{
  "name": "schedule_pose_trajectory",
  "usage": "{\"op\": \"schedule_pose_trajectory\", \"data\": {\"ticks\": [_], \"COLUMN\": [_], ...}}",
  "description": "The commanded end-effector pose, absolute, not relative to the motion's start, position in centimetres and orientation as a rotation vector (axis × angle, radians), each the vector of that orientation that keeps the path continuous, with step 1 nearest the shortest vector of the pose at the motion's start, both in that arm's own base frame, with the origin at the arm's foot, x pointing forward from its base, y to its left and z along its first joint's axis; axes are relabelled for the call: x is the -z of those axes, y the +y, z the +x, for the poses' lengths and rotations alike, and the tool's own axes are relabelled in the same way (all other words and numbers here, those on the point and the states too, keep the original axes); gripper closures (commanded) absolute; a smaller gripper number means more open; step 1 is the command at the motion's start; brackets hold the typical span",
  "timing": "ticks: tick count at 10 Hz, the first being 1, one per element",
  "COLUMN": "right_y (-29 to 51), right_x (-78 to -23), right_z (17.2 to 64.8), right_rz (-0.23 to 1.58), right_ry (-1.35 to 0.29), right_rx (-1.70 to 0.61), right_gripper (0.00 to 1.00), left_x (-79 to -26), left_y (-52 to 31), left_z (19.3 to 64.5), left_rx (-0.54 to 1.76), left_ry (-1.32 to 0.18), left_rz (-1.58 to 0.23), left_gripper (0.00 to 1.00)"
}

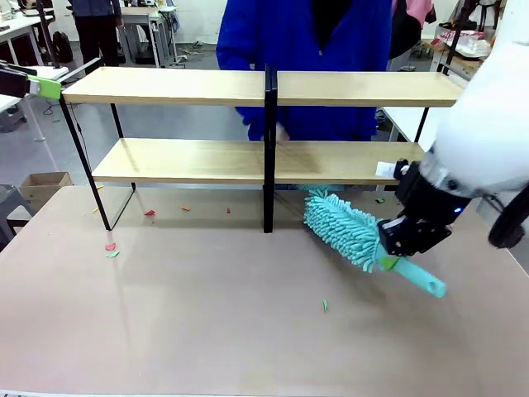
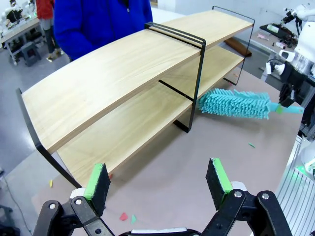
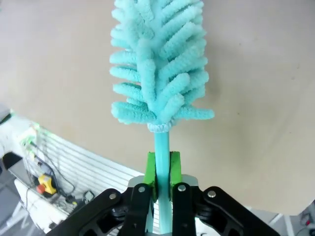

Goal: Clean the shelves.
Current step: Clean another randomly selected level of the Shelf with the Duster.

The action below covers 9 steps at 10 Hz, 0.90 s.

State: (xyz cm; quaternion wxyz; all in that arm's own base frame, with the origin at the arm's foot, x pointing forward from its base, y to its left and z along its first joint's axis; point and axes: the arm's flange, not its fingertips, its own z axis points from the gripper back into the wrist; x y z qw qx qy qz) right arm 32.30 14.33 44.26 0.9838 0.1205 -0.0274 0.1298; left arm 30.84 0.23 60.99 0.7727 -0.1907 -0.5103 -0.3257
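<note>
Teal duster (image 1: 340, 225) handle pinched in right gripper (image 3: 162, 169), fluffy head at 4 o'clock off shelves (image 1: 165, 86) middle; left gripper (image 2: 157, 183) jaws spread, empty, at shelves' 9 o'clock.

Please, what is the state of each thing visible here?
shelves: standing upright on the table.
duster: held by its handle, head close to the shelves.
right end effector: shut on the duster.
left end effector: open, holding nothing.
paper scraps: lying loose on the table.
</note>
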Motion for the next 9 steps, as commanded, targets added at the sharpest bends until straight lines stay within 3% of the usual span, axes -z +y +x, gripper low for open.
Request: {"op": "schedule_pose_trajectory", "data": {"ticks": [1,3,5,9], "right_y": [8.1,2.7,-1.0,-2.9], "right_x": [-44.6,-49.6,-54.4,-55.9], "right_z": [22.7,19.1,17.8,18.5], "right_rz": [0.360,0.334,0.367,0.437], "right_ry": [-0.016,-0.008,-0.116,-0.431], "right_rx": [-0.471,-0.585,-0.720,-0.885], "right_gripper": [0.87,0.87,0.87,0.87], "left_x": [-60.4,-60.4,-60.4,-60.4], "left_y": [0.0,0.0,0.0,0.0], "left_z": [30.3,30.3,30.3,30.3], "left_rx": [0.693,0.693,0.693,0.693], "left_ry": [-1.105,-1.105,-1.105,-1.105], "left_rz": [-0.401,-0.401,-0.401,-0.401], "left_gripper": [0.00,0.00,0.00,0.00]}}
